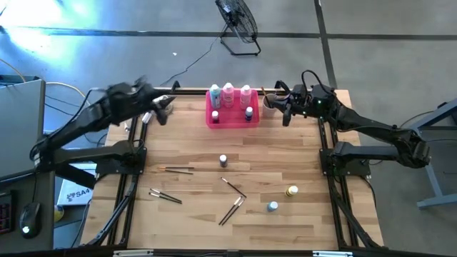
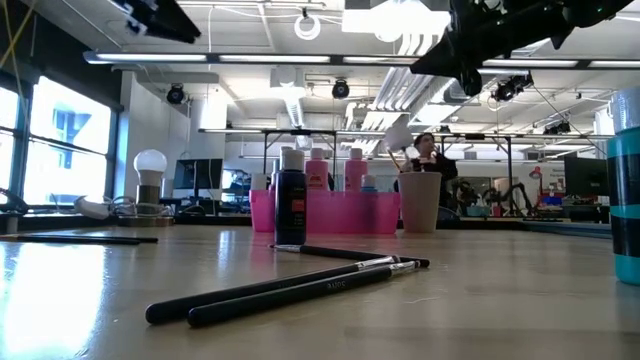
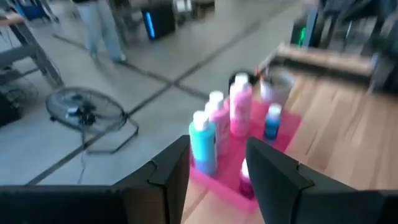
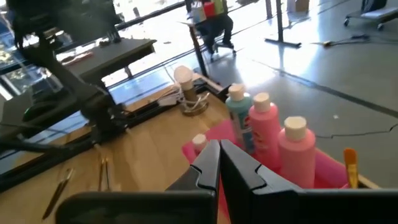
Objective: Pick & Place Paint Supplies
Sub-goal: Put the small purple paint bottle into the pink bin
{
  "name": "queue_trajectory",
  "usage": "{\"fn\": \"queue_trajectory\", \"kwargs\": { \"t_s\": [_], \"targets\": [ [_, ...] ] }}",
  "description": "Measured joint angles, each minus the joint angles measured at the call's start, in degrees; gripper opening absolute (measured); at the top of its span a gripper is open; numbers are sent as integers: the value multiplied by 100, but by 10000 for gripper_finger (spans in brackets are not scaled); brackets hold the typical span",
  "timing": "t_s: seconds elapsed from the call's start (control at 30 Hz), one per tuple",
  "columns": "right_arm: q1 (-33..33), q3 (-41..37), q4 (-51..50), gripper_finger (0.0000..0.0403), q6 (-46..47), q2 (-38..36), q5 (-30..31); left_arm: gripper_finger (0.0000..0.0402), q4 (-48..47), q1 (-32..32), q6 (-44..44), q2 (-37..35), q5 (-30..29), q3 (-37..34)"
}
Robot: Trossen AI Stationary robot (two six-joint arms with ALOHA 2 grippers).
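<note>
The bright pink tray [image 1: 232, 120] stands at the table's far edge. In it are three tall white-capped bottles, teal [image 1: 215, 97], pink [image 1: 228, 93] and pink [image 1: 245, 95], plus two tiny bottles [image 1: 248, 113]. Loose on the wood lie a dark tiny bottle [image 1: 223, 161], a yellow one [image 1: 291, 191], a bluish one [image 1: 272, 207] and several thin brushes [image 1: 233, 187]. My left gripper [image 1: 166, 108] hovers left of the tray, open and with nothing in it [image 3: 217, 174]. My right gripper [image 1: 285, 111] hovers right of the tray beside the beige cup [image 1: 269, 104], shut with nothing in it [image 4: 219, 163].
Black frame rails run along both sides of the table [image 1: 136, 178]. A floor fan [image 1: 239, 21] stands beyond the far edge. Bare wood lies between the tray and the scattered bottles and brushes. A person sits far off in the room [image 2: 430, 150].
</note>
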Motion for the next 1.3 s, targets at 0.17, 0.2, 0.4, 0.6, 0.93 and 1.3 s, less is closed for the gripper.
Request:
{"fn": "queue_trajectory", "kwargs": {
  "t_s": [0.17, 0.2, 0.4, 0.6, 0.93, 1.3],
  "targets": [
    [0, 0, 239, 4, -3, 0, 162, 152, 107, 1, -163, -969, -3, -306],
    [0, 0, 273, 4, -3, 0, 187, 152, 114, 1, -192, -1119, 15, -315],
    [0, 0, 333, 4, -2, 0, 317, 152, 191, 1, -180, -1664, 170, -325],
    [0, 0, 335, 4, -2, 0, 314, 152, 185, 1, -175, -1741, 199, -327],
    [0, 0, 334, 4, -2, 0, 311, 152, 171, 1, -162, -1736, 190, -329],
    [0, 0, 334, 4, -2, 0, 308, 152, 137, 1, -164, -1734, 186, -329]
  ]
}}
